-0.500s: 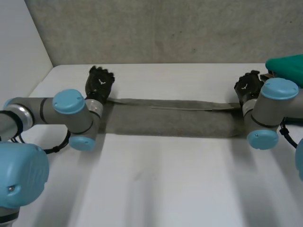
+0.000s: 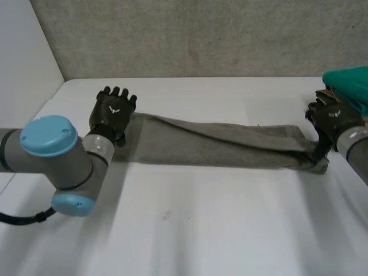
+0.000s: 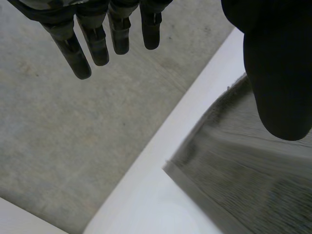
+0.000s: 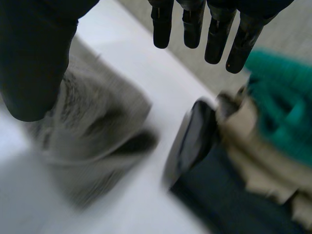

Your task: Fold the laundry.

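Note:
A long grey towel (image 2: 218,146), folded into a narrow strip, lies slack across the white table (image 2: 190,230). My left hand (image 2: 113,112) hovers at the strip's left end with straight, spread fingers and holds nothing. In the left wrist view its fingers (image 3: 92,44) point past the table's edge and its thumb (image 3: 278,73) hangs over the towel's corner (image 3: 243,170). My right hand (image 2: 332,118) is at the strip's right end, open. In the right wrist view the bunched towel end (image 4: 92,126) lies below its thumb (image 4: 34,58), apart from the fingers (image 4: 214,34).
A pile of laundry (image 2: 348,83) with a teal piece on top sits at the table's far right, close beside my right hand; teal, beige and dark pieces (image 4: 278,112) lie by its fingertips. A grey wall (image 2: 201,34) runs behind the table.
Both hands have let go of the towel's ends and opened. The stretched strip has gone slack on the table. The left arm has drawn back; the right hand has shifted right.

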Controlling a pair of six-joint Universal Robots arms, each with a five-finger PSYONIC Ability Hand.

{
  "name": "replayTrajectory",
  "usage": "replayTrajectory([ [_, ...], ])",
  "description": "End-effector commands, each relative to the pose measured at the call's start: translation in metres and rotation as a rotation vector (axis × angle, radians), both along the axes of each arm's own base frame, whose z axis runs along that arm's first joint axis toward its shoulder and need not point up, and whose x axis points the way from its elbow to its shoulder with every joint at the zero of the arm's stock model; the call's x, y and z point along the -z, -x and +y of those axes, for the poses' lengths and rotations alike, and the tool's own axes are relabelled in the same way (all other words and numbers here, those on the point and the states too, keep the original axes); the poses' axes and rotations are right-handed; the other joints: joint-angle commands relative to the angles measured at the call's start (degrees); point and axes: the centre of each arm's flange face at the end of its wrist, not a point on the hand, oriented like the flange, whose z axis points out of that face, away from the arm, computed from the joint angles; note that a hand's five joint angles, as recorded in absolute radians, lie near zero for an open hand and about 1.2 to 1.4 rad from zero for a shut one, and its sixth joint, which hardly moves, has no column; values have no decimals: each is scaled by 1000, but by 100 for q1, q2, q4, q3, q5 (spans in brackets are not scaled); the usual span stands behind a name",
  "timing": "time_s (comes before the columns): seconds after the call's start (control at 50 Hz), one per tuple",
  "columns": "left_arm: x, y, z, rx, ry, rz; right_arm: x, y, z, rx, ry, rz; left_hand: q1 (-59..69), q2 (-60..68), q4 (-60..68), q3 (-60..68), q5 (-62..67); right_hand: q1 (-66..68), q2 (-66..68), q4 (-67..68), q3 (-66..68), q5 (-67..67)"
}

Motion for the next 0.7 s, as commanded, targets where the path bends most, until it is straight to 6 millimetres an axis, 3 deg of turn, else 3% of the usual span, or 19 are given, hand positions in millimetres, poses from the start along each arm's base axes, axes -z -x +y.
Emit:
replayTrajectory([
  [0.02, 10, -2, 4, 1, -28, -11, 18, 12, -8, 20, 0, -8, -94, -152, -161, -182, -265, 521, 368, 304, 387, 268],
  [0.18, 7, -1, 0, 0, -16, -8, 0, 6, -28, 1, 166, -16, -94, -152, -161, -182, -265, 1748, 1595, 1532, 1615, 1495],
  [0.36, 6, 0, -1, 4, -10, -10, 6, 3, -38, -13, 162, -16, -94, -152, -161, -182, -265, 2052, 1899, 1835, 1918, 1799],
  [0.56, 12, 1, -8, 0, -14, -12, 13, 3, -17, -33, -49, -18, -94, -152, -161, -182, -265, 2086, 1933, 1869, 1952, 1833],
  [0.7, 15, 3, -12, 0, -15, -11, 36, 3, -23, -35, -111, -9, -94, -152, -161, -182, -265, 2136, 1983, 1919, 2002, 1883],
])
